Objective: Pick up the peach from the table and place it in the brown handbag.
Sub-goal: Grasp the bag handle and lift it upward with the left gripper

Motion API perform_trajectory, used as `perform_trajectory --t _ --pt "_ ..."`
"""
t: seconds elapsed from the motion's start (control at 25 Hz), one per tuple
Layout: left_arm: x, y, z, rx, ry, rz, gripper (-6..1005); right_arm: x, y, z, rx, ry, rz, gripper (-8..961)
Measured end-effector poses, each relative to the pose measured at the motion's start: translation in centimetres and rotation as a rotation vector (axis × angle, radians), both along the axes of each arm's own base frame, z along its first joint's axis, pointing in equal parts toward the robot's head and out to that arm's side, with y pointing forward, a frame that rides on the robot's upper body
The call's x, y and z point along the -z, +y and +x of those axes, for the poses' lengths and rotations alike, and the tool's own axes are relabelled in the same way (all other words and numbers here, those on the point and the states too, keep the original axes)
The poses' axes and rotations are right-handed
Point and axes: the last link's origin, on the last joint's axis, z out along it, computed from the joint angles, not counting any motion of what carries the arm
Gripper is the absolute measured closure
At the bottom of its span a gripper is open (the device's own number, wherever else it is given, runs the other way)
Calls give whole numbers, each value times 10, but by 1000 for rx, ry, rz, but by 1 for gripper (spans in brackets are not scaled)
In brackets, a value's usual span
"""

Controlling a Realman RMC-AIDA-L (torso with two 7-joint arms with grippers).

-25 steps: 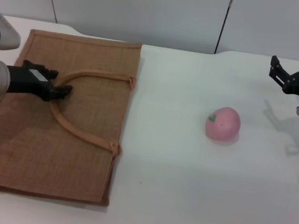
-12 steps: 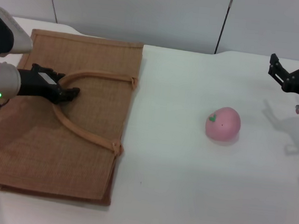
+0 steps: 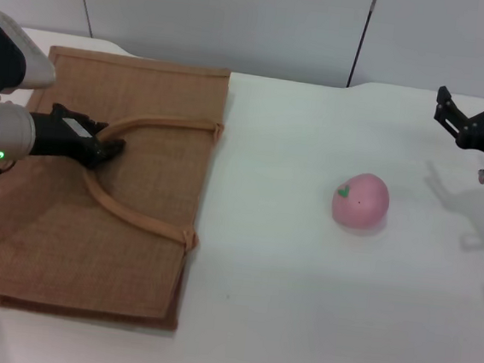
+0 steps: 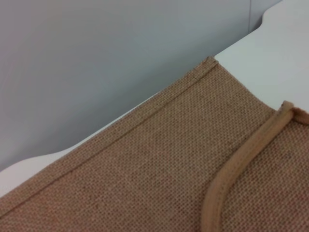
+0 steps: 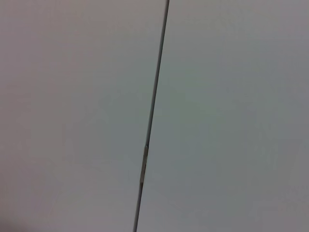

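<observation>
The small round pink peach (image 3: 361, 201) sits alone on the plain white desk (image 3: 298, 307), well apart from the flat tan-brown woven jute handbag (image 3: 65, 233). The left gripper (image 3: 110, 148) is closing around the bag's curved loop handle (image 3: 128, 209), probably to open its mouth. The right gripper (image 3: 476, 114) hovers beyond the peach, jaws spread.

We see bare table (image 3: 284, 280) on every side of the peach (image 3: 361, 200); the brown handbag (image 3: 93, 219) lies flat, well apart from it.
</observation>
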Motion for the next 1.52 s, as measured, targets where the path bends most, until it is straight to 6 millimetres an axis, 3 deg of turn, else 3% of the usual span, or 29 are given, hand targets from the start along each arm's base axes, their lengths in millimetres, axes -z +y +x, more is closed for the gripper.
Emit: perform_trajectory --t 0.48,1.08,1.36,1.52 --pt "1 6 -3 -29 32 38 877 -1 0 0 0 0 2 101" --pt "-4 16 18 33 9 19 878 -2 1 1 -1 -6 1 104" --pt "-29 17 38 86 -61 5 878 -2 0 1 -2 -7 0 105" --pt "-55 15 48 112 -79 23 878 3 -2 0 -15 -23 -24 105"
